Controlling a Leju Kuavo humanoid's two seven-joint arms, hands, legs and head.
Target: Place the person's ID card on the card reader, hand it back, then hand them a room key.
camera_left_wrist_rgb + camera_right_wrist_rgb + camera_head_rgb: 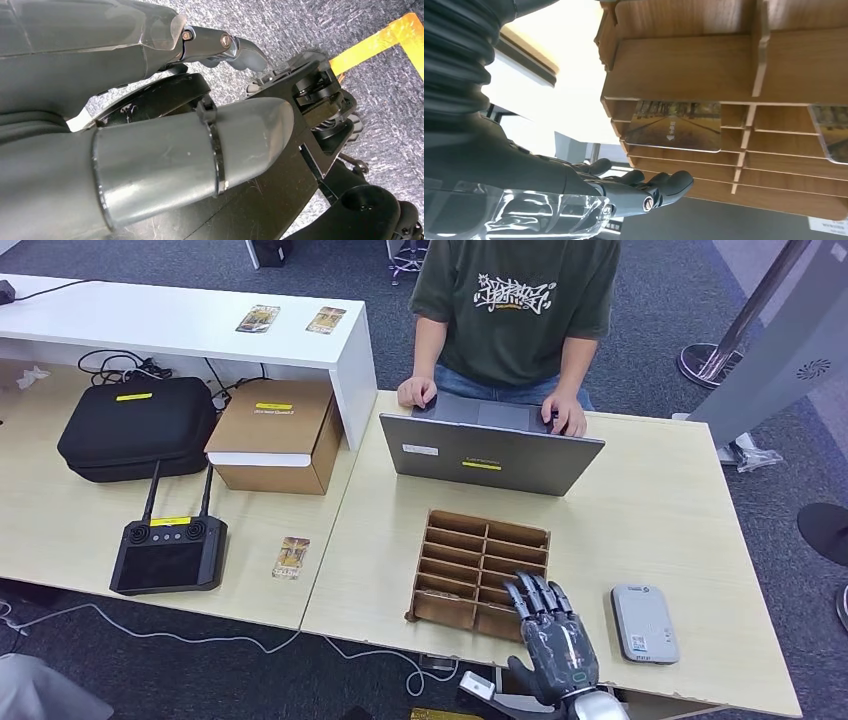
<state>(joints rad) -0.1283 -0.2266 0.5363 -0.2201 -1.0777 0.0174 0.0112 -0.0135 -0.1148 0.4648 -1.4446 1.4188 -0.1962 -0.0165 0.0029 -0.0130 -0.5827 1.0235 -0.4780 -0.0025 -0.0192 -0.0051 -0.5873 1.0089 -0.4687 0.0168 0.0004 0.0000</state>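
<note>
From above, the right hand [552,628] hovers empty, fingers spread, over the rack's [480,568] near edge; the reader [644,622] lies beside it. Its wrist camera shows a key card [679,126] standing in a slot. Pinch that card's edge squarely. The left hand [150,125] hangs low; grip unclear.

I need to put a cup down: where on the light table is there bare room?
Bare patches: right of the laptop beyond the card reader, and left of the wooden rack. Crowded: the near edge, where the right hand overlaps the rack beside the reader.
</note>
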